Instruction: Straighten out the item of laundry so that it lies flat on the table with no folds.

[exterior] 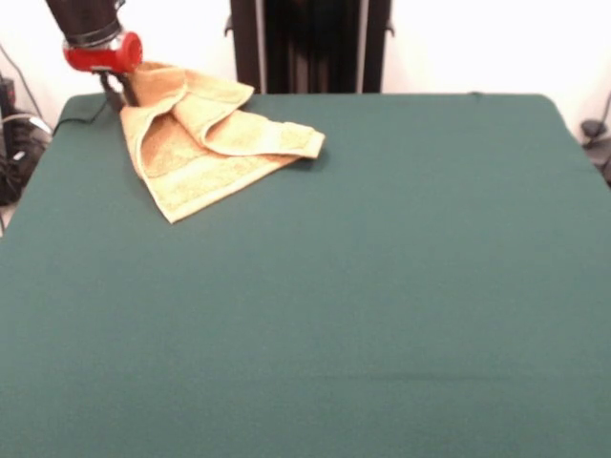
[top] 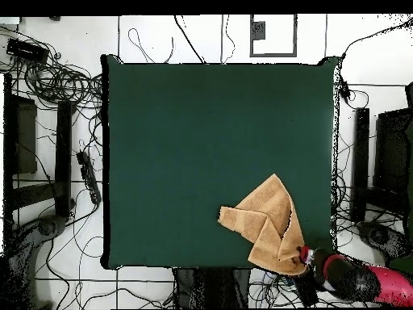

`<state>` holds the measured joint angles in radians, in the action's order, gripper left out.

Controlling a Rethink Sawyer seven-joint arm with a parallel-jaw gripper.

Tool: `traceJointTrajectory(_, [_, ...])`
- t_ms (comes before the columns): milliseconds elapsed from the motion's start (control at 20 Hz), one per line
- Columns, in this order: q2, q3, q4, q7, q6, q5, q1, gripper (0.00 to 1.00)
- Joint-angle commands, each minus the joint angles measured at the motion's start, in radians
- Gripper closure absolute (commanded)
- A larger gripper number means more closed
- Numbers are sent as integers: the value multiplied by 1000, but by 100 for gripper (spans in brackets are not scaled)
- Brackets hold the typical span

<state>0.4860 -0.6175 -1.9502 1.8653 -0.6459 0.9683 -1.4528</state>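
Observation:
The orange-tan towel [exterior: 205,143] lies crumpled and folded over itself at the table's far left corner in the front view. In the overhead view the towel [top: 266,218] sits near the bottom right corner. My gripper [exterior: 122,93] is at the towel's far corner, shut on that corner and holding it a little raised, with cloth draping down from it. In the overhead view the gripper [top: 302,257] sits at the table's edge. The dark green table [exterior: 382,286] is bare elsewhere [top: 202,137].
The robot's dark pedestal [exterior: 305,43] stands behind the table's far edge. Cables [top: 56,81] and dark equipment [top: 20,137] lie on the floor round the table. The towel is close to the table's corner and edges.

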Motion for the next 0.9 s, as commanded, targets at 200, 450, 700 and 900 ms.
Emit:
traceJointTrajectory(200, [-13,-69,107,-303,-85,-38,67,0])
traceJointTrajectory(450, [16,-51,81,-240,-48,-31,86,0])
traceJointTrajectory(700, [60,-50,18,-171,1,-31,94,0])
traceJointTrajectory(900, [195,-53,-89,-73,32,-71,123,0])
